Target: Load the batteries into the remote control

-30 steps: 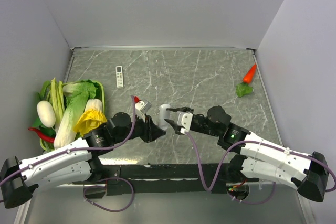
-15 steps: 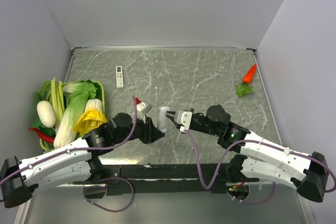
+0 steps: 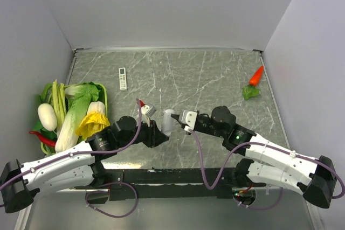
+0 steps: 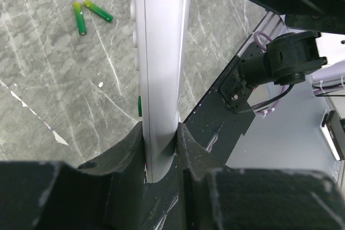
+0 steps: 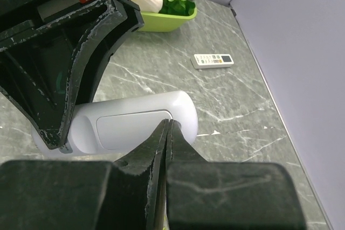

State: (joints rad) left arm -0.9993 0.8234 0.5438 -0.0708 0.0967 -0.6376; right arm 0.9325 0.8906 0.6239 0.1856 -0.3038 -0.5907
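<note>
The remote control (image 3: 168,119), a plain white oblong bar, is held above the table with my left gripper (image 3: 160,131) shut on its lower end. In the left wrist view the remote control (image 4: 159,68) stands clamped between the two fingers of the left gripper (image 4: 160,130). Two green batteries (image 4: 81,19) (image 4: 98,11) lie side by side on the marble beyond it. My right gripper (image 5: 167,123) is shut, its tips pressed together against the edge of the back cover (image 5: 132,127) near the remote's rounded end. From above, the right gripper (image 3: 180,123) touches the remote's right side.
A slim white remote with a dark screen (image 3: 122,78) lies at the back left. A green basket (image 3: 103,94) of vegetables sits by the left wall. A red and green vegetable (image 3: 253,84) lies at the right. Both arms cross the near middle.
The right gripper has shut from half open and moved left until its tips met the remote's back cover. The left gripper kept hold of the remote.
</note>
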